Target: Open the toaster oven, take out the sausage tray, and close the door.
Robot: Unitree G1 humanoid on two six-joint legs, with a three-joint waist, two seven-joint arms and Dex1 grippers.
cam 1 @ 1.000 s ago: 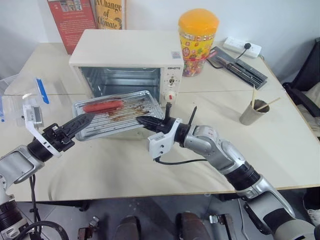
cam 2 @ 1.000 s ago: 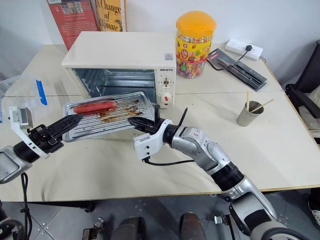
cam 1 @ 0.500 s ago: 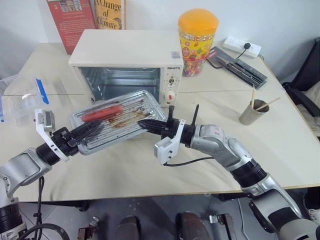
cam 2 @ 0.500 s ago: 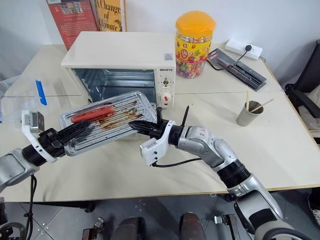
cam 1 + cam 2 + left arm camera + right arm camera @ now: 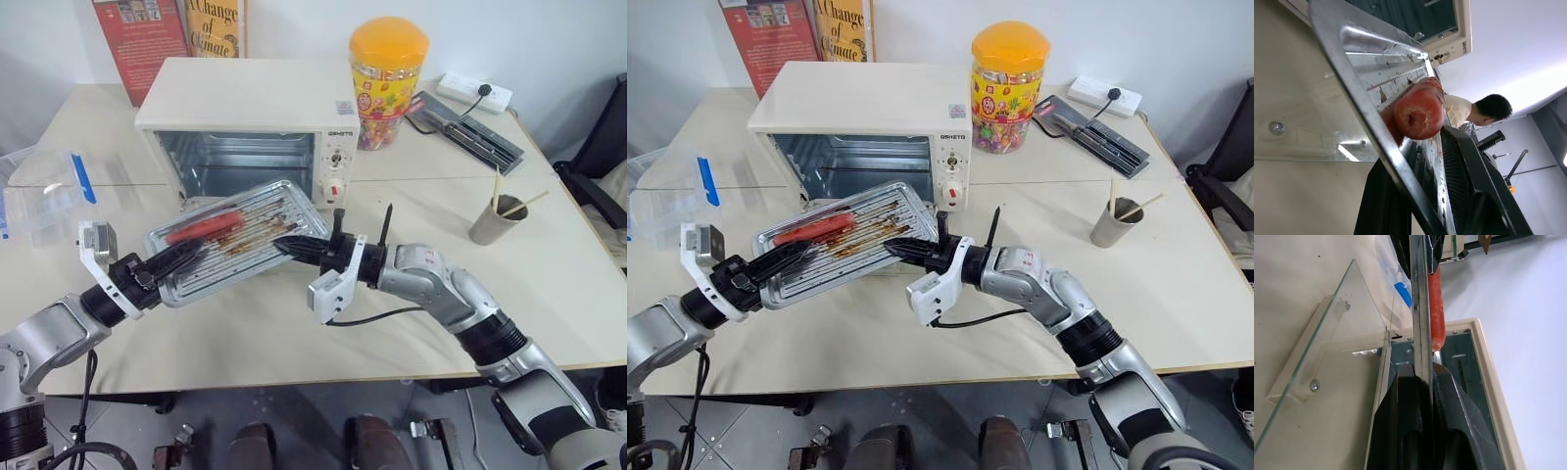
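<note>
The cream-white toaster oven [image 5: 245, 98] stands at the back of the table with its cavity open. Its glass door [image 5: 1337, 333] lies folded down, with the white bar handle [image 5: 1295, 382] at its outer edge. The silver sausage tray [image 5: 257, 230] hangs tilted in front of the cavity, above the door. One red sausage [image 5: 203, 226] lies near the tray's left end. My left gripper [image 5: 186, 257] is shut on the tray's left rim, one finger [image 5: 1469, 196] on each side. My right gripper [image 5: 286, 245] is shut on the tray's right rim.
A clear plastic box with a blue clip [image 5: 44, 196] sits at the table's left. A candy jar with an orange lid [image 5: 387, 83] stands right of the oven. A cup with sticks [image 5: 493, 220], a black case [image 5: 470, 132] and a power strip [image 5: 475, 93] are further right. Books [image 5: 167, 29] lean behind the oven.
My left gripper moved right onto the tray's left rim and shut on it. The tray's left end has dropped a little. The right gripper kept its hold.
</note>
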